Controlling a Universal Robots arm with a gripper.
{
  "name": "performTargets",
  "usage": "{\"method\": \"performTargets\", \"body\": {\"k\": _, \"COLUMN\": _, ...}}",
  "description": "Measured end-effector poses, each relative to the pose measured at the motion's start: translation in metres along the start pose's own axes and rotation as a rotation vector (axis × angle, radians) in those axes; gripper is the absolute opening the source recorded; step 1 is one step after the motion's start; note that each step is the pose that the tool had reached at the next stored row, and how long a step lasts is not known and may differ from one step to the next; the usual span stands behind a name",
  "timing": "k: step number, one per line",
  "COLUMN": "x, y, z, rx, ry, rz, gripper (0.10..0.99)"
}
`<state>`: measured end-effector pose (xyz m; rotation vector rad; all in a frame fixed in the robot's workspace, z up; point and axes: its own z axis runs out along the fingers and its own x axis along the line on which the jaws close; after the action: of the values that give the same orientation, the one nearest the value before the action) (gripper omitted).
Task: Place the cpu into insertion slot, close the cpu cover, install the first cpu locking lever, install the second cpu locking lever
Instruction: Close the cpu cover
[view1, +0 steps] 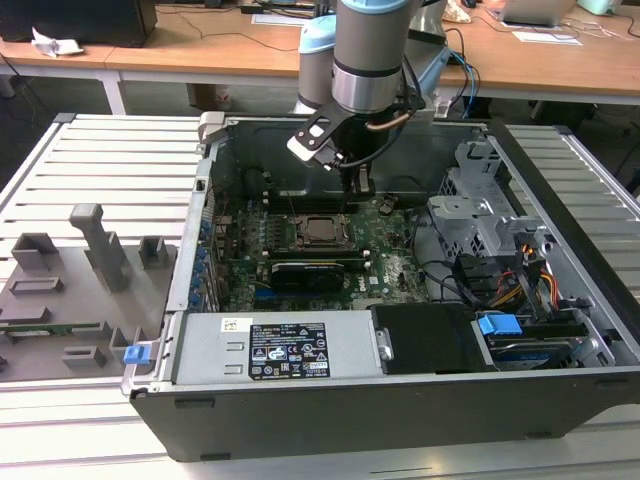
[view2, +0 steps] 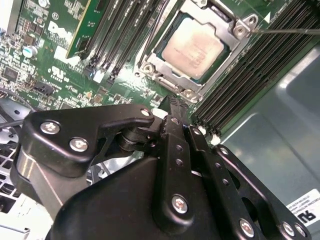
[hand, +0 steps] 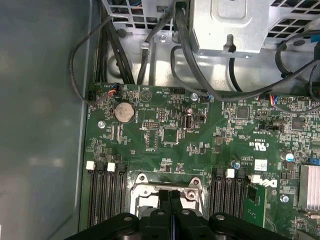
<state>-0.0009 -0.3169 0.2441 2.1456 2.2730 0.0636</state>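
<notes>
The cpu (view2: 192, 47), a silvery square chip, lies in the insertion slot (view2: 172, 86) on the green motherboard (hand: 165, 130). The cpu cover (view2: 239, 31), a metal frame with a square window, lies flat around the chip. A thin locking lever rod (view2: 287, 31) sticks out from one corner of the socket. A second rod (view2: 150, 37) runs along the opposite side. My gripper (view2: 172, 102) hangs just above the board beside the socket, fingers shut together on nothing. It hovers over the socket's edge in the first wrist view (hand: 170, 195) and right of the cpu (view1: 322, 230) in the exterior view (view1: 358, 188).
Long black memory slots (view2: 260, 65) flank the socket on both sides. A black expansion card (view1: 305, 272) lies in front of it, then the power supply (view1: 285, 350). The drive cage (view1: 480, 200) and cables (view1: 470, 275) stand at the exterior view's right. Grey fixtures (view1: 90, 260) sit outside the case.
</notes>
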Motion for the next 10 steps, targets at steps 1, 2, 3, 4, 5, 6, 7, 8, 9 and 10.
{"method": "performTargets", "body": {"k": 1, "x": 0.0001, "y": -0.0010, "z": 0.0000, "rx": 0.000, "ry": 0.0000, "rz": 0.000, "gripper": 0.106}}
{"method": "performTargets", "body": {"k": 2, "x": 0.0001, "y": -0.0021, "z": -0.0001, "rx": 0.000, "ry": 0.0000, "rz": 0.000, "gripper": 0.106}}
{"method": "performTargets", "body": {"k": 3, "x": 0.0001, "y": -0.0031, "z": -0.0002, "rx": 0.000, "ry": -0.0001, "rz": 0.000, "gripper": 0.106}}
{"method": "performTargets", "body": {"k": 4, "x": 0.0003, "y": -0.0048, "z": -0.0002, "rx": 0.000, "ry": 0.0000, "rz": 0.000, "gripper": 0.106}}
{"method": "performTargets", "body": {"k": 5, "x": 0.0003, "y": -0.0060, "z": -0.0002, "rx": 0.000, "ry": -0.0001, "rz": 0.000, "gripper": 0.106}}
{"method": "performTargets", "body": {"k": 6, "x": 0.0004, "y": -0.0074, "z": -0.0003, "rx": 0.000, "ry": -0.0001, "rz": 0.000, "gripper": 0.106}}
{"method": "performTargets", "body": {"k": 7, "x": 0.0005, "y": -0.0087, "z": -0.0004, "rx": 0.000, "ry": -0.0001, "rz": 0.000, "gripper": 0.106}}
{"method": "performTargets", "body": {"k": 8, "x": 0.0005, "y": -0.0098, "z": -0.0004, "rx": 0.000, "ry": -0.0001, "rz": 0.000, "gripper": 0.106}}
{"method": "performTargets", "body": {"k": 9, "x": 0.0006, "y": -0.0111, "z": -0.0004, "rx": 0.000, "ry": -0.0001, "rz": 0.000, "gripper": 0.106}}
{"method": "performTargets", "body": {"k": 10, "x": 0.0007, "y": -0.0122, "z": -0.0005, "rx": 0.000, "ry": 0.0000, "rz": 0.000, "gripper": 0.106}}
